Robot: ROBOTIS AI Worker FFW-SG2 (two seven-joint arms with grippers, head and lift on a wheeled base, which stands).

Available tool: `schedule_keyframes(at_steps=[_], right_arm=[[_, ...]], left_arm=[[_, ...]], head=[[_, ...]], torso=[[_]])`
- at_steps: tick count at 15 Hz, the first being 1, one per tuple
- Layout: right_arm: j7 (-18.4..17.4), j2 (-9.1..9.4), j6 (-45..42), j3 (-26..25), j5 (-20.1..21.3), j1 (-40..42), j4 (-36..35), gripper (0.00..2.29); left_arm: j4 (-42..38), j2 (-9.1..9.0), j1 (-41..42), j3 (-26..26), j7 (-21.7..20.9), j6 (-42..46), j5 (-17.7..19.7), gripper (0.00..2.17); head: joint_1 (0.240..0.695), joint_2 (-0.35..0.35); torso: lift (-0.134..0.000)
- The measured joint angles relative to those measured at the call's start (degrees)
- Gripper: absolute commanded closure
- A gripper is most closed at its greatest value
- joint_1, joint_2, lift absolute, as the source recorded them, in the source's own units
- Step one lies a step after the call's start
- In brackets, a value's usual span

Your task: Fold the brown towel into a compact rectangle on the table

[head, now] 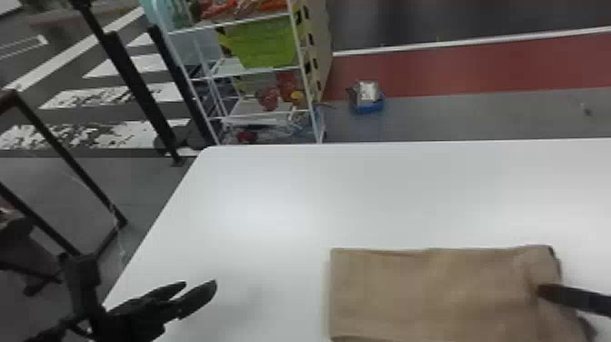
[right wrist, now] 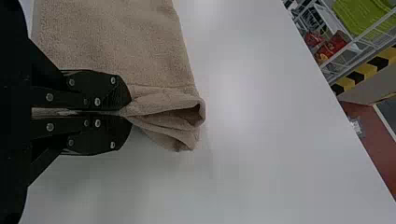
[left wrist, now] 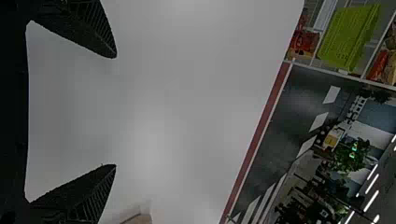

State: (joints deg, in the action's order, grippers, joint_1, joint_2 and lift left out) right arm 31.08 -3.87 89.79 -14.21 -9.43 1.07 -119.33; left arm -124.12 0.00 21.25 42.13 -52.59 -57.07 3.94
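I have two end effectors, one towel and one white desk (head: 282, 191) in front of me. The brown towel (head: 432, 295) lies on the near part of the desk, toward my right. Most of it is flat and smooth, with a straight far edge and a fairly square left end, already a rough rectangle. Its right end is another matter: the cloth there is rumpled and bunched. Seen from my right wrist, the pinched part gathers into several soft folds, with a small open hollow between layers past my fingertips. The weave looks plain and slightly fuzzy, one even light brown. I can't quite make out how many layers lie under the flat part.

My right end effector (head: 545, 292) is closed on that bunched end, its two fingers nearly together with towel cloth nipped at the tips. My left end effector (head: 200, 285) is wide open and has hold of nothing; it hangs above the left part of the desk, well apart from the towel, its two fingers (left wrist: 88, 32) spread.

Beyond the desk stands one white rack (head: 309, 91) carrying one green basket (head: 263, 43), and one small blue-and-silver item (head: 367, 93) sits on the floor (head: 454, 118) to the rack's right.
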Motion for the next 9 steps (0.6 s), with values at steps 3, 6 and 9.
schedule_keyframes(at_steps=[3,6,9], right_arm=[[0.04,0.00,0.00,-0.56,-1.26,1.12,-3.43,1.48],[0.03,0.00,0.00,-1.21,-1.90,2.45,-5.35,1.48],[-0.15,0.31,0.00,-1.24,-1.66,3.13,-5.55,1.48]], left_arm=[[-3.06,0.00,2.13,0.19,-0.45,0.07,4.27,0.06],[-4.15,0.00,3.00,-1.93,-0.20,1.61,5.96,0.07],[-2.70,0.00,4.44,-8.06,2.43,6.79,6.33,0.07]], head=[[0.695,0.277],[0.695,0.241],[0.695,0.190]], torso=[[-0.124],[-0.124],[-0.124]])
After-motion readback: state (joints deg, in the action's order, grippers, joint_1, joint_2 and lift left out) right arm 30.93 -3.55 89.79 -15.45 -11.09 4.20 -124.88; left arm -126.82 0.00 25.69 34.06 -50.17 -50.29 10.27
